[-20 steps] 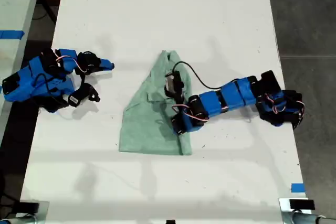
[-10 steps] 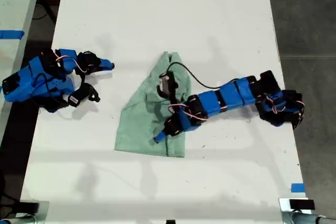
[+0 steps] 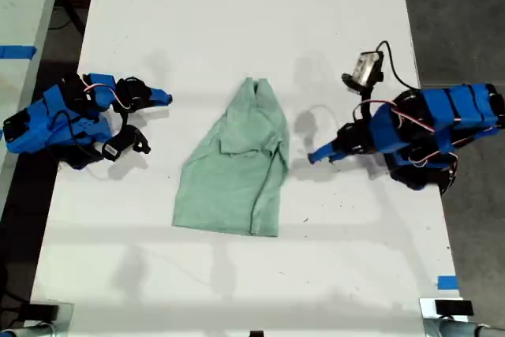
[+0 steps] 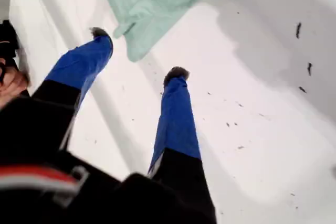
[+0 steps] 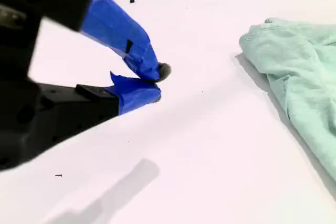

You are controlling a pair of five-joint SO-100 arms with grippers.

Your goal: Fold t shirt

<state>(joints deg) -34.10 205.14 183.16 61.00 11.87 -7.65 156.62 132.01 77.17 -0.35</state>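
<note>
The t shirt (image 3: 233, 171) lies partly folded lengthwise on the worktop (image 3: 237, 29); cross folds remain. My first gripper (image 4: 137, 53): jaws open, empty. My second gripper (image 5: 155, 82): jaws closed, empty.

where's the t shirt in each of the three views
Exterior view: the t shirt lies mid-table, between the arms.
First wrist view: beyond my first gripper, open.
Second wrist view: across bare table from my second gripper, shut.
Shared landmark: the white table.
</note>
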